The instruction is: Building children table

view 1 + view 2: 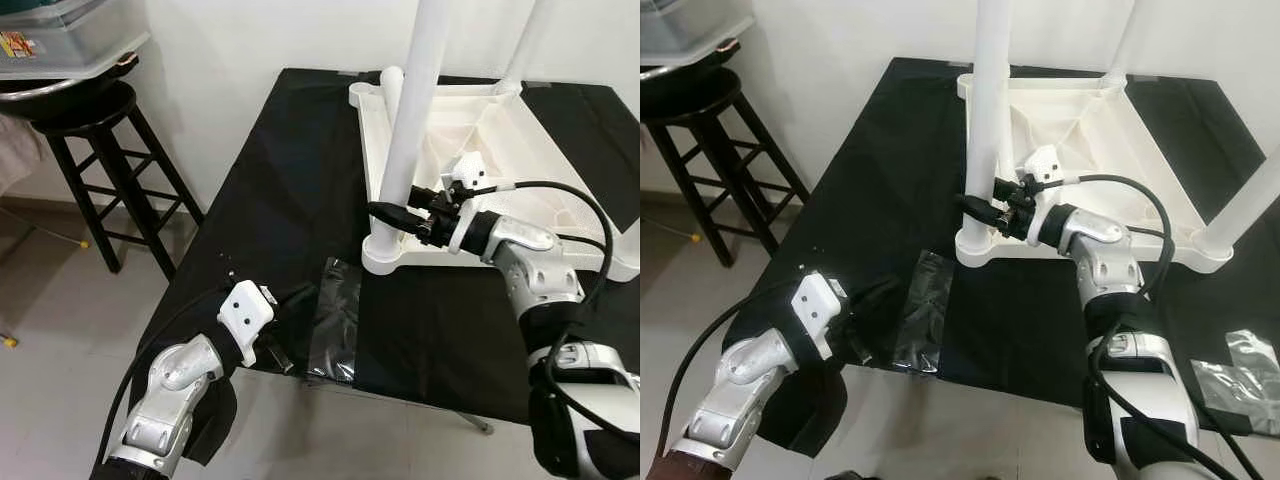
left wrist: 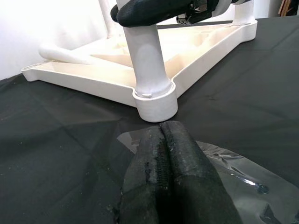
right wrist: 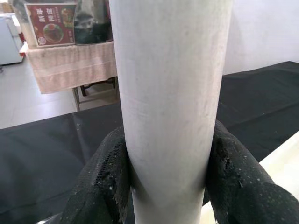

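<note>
Right end effector [image 1: 985,207] clamps the upright white leg [image 1: 412,120] just above its socket on the inverted tabletop [image 1: 520,150], lying on the black bench [image 1: 270,180]. Left end effector [image 2: 163,154], fingers pressed together, rests near a plastic bag [image 1: 335,320].

Lying upside down on the black-covered bench [image 1: 280,200], toward its far right corner: white plastic children's table top [image 1: 520,150], ribbed underside facing up. Standing upright in the near-left corner socket [image 1: 385,255]: white round leg [image 1: 415,110]. Rising from the far corner: a second leg [image 1: 525,40]. Lying loose inside the frame: a third [image 2: 65,53].
</note>
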Available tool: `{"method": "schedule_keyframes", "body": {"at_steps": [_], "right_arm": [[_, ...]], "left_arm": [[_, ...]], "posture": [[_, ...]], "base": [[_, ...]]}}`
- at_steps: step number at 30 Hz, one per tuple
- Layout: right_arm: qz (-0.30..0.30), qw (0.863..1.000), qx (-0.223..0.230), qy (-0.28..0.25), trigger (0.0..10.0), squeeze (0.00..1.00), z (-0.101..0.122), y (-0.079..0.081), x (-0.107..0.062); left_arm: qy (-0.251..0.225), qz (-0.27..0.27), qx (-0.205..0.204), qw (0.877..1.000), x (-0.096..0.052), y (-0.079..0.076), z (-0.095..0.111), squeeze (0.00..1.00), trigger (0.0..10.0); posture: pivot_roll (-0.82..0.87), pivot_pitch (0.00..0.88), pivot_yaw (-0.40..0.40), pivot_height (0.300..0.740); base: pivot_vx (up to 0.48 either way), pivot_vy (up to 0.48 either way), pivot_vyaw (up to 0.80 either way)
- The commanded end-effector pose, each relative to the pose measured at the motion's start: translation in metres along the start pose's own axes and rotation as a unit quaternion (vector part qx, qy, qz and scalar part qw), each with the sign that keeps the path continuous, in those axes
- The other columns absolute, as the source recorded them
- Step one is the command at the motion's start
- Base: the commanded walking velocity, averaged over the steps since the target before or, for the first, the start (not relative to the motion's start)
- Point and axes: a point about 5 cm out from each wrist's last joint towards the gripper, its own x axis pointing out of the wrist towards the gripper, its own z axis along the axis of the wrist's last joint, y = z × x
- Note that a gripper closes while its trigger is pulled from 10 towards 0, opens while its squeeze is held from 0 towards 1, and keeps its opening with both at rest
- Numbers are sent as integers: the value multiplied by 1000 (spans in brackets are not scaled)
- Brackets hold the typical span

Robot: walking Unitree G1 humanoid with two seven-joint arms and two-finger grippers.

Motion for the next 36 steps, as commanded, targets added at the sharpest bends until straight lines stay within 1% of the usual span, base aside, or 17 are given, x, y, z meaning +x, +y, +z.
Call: {"method": "schedule_keyframes", "body": {"at_steps": [1, 5, 6, 7, 8, 10, 14, 17, 18, 19, 20, 24, 25, 28, 29, 31, 36], "right_arm": [[8, 1000, 10, 18, 0, 0, -15, 6, -4], [-28, 999, -2, 24, 0, 0, -20, 6, -7], [-150, 988, 23, 35, 0, 0, -35, 11, -1], [-150, 988, 23, 35, 0, 0, -35, 11, -1], [-201, 978, 40, 37, 0, 0, -41, 13, 0], [-304, 947, 70, 74, 0, 0, -69, 63, 12], [-320, 943, 65, 61, 0, 0, -65, 87, 22], [-302, 950, 64, 53, 0, 0, -60, 82, 30], [-298, 950, 68, 61, 1804, 0, -62, 80, 33], [-299, 950, 70, 63, 1804, 0, -61, 79, 35], [-297, 951, 67, 60, 10000, 0, -59, 78, 36], [-270, 958, 84, 45, 10000, 0, -48, 86, 41], [-241, 966, 91, 27, 10000, 1000, -40, 87, 45], [-183, 978, 101, -13, 10000, 1000, -23, 86, 49], [-107, 990, 88, -41, 10000, 0, -7, 79, 48], [-49, 996, 66, -43, 10000, 0, 0, 72, 45], [7, 999, 36, -31, 10000, 0, 4, 60, 39]], "left_arm": [[9, -10, 1, 1000, -2, -2, -1, 0, 10000], [9, -11, 0, 1000, -3, -2, -2, 0, 10000], [10, -10, 0, 1000, -4, -1, -2, 0, 10000], [10, -10, 0, 1000, -4, -1, -2, 0, 10000], [10, -9, 0, 1000, -4, -1, -2, 0, 10000], [11, -8, -1, 1000, -3, 1, -2, 0, 10000], [12, -7, 0, 1000, -3, 2, -3, 0, 10000], [12, -8, -2, 1000, -1, 2, -4, 0, 10000], [11, -10, -3, 1000, 0, 2, -4, 0, 10000], [10, -9, -2, 1000, 1, 2, -4, 0, 10000], [10, -5, -2, 1000, 1, 2, -4, 0, 10000], [9, 9, -3, 1000, 1, 3, -3, 0, 10000], [8, 12, -4, 1000, 1, 4, -3, 0, 10000], [7, 14, -6, 1000, 2, 4, -3, 0, 10000], [6, 10, -7, 1000, 3, 3, -3, 0, 10000], [6, 7, -8, 1000, 4, 3, -3, 0, 10000], [5, 8, -9, 1000, 4, 3, -3, 0, 10000]], "posture": [[48, 117, 13, 740], [41, 118, 11, 740], [34, 120, 5, 740], [34, 120, 5, 740], [34, 120, 5, 740], [37, 126, 15, 740], [18, 115, 22, 740], [19, 114, 9, 740], [27, 112, -8, 740], [27, 112, -8, 740], [23, 112, -8, 740], [22, 113, -9, 740], [24, 114, -16, 740], [24, 114, -16, 740], [23, 114, -16, 740], [21, 114, -16, 740], [22, 115, -18, 740]], "base": [[0, 0, 0], [0, 0, 0], [0, 0, 0], [0, 0, 0], [0, 0, 0], [0, 0, 0], [0, 0, 0], [0, 0, 0], [0, 0, 0], [0, 0, 0], [0, 0, 0], [0, 0, 0], [0, 0, 0], [0, 0, 0], [0, 0, 0], [0, 0, 0], [0, 0, 0]]}}
